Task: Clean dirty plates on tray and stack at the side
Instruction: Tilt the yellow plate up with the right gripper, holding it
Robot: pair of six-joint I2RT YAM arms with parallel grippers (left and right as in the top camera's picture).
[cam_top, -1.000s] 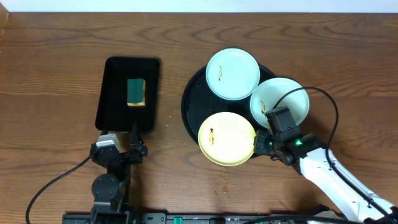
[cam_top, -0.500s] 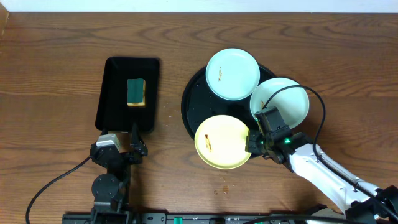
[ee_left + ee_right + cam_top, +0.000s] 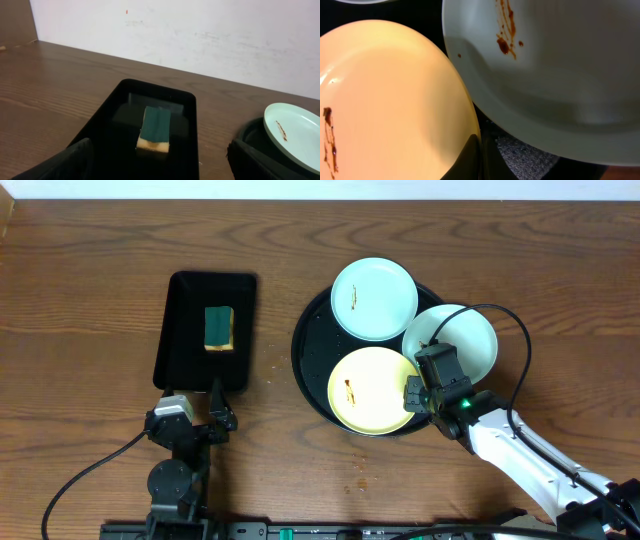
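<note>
near the near-left corner the left gripper (image 3: 195, 410) rests with jaws spread wide, just short of the rectangular tray (image 3: 185, 300) holding a sponge (image 3: 219, 328). right of centre, the right gripper (image 3: 413, 393) seems to pinch the yellow plate (image 3: 365, 390) at its right rim, and the wrist view shows both fingers. that plate lies on the round tray (image 3: 305, 345). the right blue plate (image 3: 460, 345) and the far blue plate (image 3: 374, 299) sit beyond, toward the far edge. the plates look light, stiff and glossy, probably slick, so the raised rim is the place to grip.

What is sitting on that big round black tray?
Three smeared plates: a pale blue plate at the back, a yellow plate in front, a whitish plate overhanging the right rim. The tray beneath them is covered.
</note>
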